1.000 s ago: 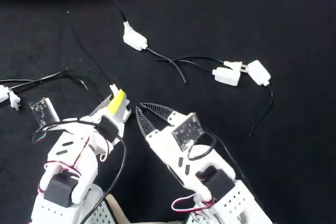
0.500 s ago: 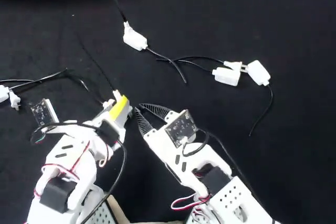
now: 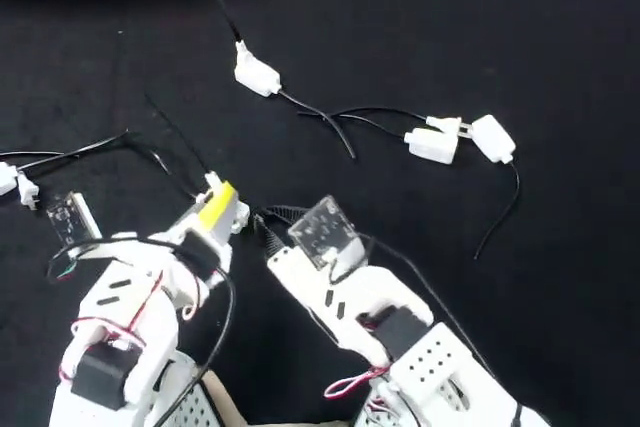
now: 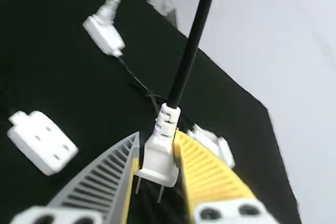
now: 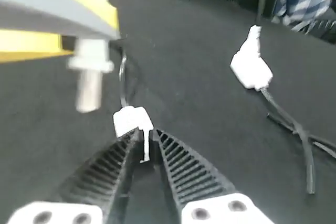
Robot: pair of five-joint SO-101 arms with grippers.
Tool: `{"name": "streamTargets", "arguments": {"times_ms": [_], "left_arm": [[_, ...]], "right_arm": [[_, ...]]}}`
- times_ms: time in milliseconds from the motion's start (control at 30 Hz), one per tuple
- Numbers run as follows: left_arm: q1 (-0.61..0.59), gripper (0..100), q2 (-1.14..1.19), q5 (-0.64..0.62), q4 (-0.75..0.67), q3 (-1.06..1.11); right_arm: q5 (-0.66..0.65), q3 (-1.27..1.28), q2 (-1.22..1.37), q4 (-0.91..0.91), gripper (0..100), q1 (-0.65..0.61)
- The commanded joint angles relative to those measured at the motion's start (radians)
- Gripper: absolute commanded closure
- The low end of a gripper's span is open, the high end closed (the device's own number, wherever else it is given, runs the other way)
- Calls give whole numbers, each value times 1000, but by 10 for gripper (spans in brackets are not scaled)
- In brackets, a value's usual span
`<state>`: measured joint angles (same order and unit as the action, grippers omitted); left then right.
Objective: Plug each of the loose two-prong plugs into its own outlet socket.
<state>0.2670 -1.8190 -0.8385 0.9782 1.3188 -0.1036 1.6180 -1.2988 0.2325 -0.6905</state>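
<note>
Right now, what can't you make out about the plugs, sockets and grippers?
High view: the right gripper is tucked under its own camera board.
Right wrist view: whether it grips the small white piece or merely touches it.
Right wrist view: the plug in the left gripper is blurred; prongs unreadable.
Left wrist view: a white part half hidden behind the yellow finger; plug or socket unclear.
High view: a white connector cut by the picture's edge.

Soft, even light covers the matte black desk, which swallows shadows. The white plug glares slightly.
</note>
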Motion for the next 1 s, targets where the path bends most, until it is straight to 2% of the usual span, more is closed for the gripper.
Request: {"name": "streamTargets", "arguments": {"times_ms": [0,300,600,800,967], "left_arm": [[-42,970,-6,0,-49,-2],[-42,970,-6,6,43,-51],[-44,970,-6,3,43,-58],[-44,970,-6,5,46,-56],[-42,970,-6,5,48,-58]], "right_arm": [[-8,-101,54,25,986,-11],[-44,-185,59,164,986,-31],[-41,-427,70,505,986,-80],[-40,-467,64,551,986,-163],[-40,-481,68,555,986,-172]]}}
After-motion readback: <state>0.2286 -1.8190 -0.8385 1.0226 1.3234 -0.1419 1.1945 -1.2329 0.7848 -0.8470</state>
